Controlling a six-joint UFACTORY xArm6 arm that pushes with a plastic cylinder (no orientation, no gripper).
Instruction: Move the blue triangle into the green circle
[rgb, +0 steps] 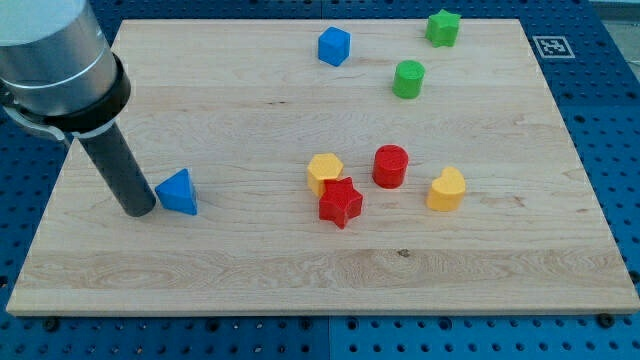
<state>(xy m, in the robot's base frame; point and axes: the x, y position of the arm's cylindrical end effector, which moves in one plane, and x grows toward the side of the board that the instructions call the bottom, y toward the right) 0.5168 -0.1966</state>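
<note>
The blue triangle (179, 192) lies on the wooden board (250, 270) at the view's left. The green circle (408, 79), a short green cylinder, stands at the view's upper right, far from the triangle. My tip (137, 211) rests on the board just left of the blue triangle, touching or almost touching its left side. The dark rod rises from it up to the grey arm at the view's top left.
A blue cube (334, 46) sits at the top middle and a green star (443, 28) at the top right. A yellow hexagon (324, 172), a red star (340, 203), a red cylinder (390, 166) and a yellow heart (447, 189) cluster right of the middle.
</note>
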